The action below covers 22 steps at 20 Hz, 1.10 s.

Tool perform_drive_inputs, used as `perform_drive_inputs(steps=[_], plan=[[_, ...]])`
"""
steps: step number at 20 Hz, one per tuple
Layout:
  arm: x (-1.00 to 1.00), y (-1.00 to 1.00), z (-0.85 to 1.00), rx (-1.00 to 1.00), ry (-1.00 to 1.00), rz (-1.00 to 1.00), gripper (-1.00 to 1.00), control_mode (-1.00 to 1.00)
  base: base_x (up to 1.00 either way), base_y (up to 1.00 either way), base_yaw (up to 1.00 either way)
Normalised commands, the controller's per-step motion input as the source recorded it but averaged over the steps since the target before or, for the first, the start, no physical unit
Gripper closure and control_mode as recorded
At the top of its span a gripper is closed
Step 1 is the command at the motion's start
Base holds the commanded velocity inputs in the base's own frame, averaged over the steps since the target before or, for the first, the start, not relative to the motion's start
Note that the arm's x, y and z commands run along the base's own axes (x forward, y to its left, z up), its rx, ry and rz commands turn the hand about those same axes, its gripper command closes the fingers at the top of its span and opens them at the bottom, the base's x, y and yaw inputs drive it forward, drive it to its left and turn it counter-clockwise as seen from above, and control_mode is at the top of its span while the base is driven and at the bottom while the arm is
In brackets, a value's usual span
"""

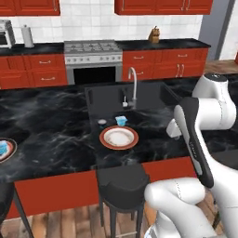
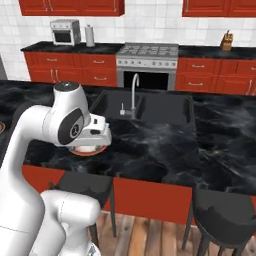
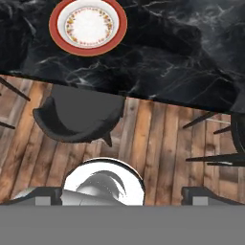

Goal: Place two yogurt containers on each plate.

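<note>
A red-rimmed plate (image 1: 119, 138) with a pale centre lies bare near the island's front edge, and it sits at the top of the hand view (image 3: 88, 25). Just behind it stand a light blue yogurt container (image 1: 121, 121) and a small grey round one (image 1: 102, 122). A second plate (image 1: 10, 151) is cut by the left edge, with a blue yogurt container (image 1: 3, 148) on it. My gripper (image 3: 124, 195) is open with nothing between its fingers, and it points down over the stool and floor. My arm covers most of the near plate (image 2: 88, 149) in the right base view.
A sink (image 1: 116, 95) with a tall faucet (image 1: 134, 86) is set in the black marble island behind the plate. Dark stools (image 1: 122, 186) (image 2: 220, 215) stand at the island's front, one right below the hand (image 3: 79, 117). Stove and red cabinets line the back wall.
</note>
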Motion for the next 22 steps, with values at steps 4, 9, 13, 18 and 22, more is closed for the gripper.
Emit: perform_drive_inputs(steps=[4,9,13,18,22], plan=[[0.00,0.00,0.00,0.00,0.00,0.00,-1.00,1.00,1.00,0.05,0.23],[0.00,0.00,0.00,0.00,0.00,0.00,-1.00,1.00,0.98,0.04,0.29],[0.00,0.00,0.00,0.00,0.00,0.00,-1.00,1.00,0.24,0.00,0.08],[0.00,0.00,0.00,0.00,0.00,0.00,-1.00,1.00,0.00,0.00,0.00],[0.06,0.13,0.05,0.00,0.00,0.00,-1.00,-1.00,0.00,0.00,0.00]])
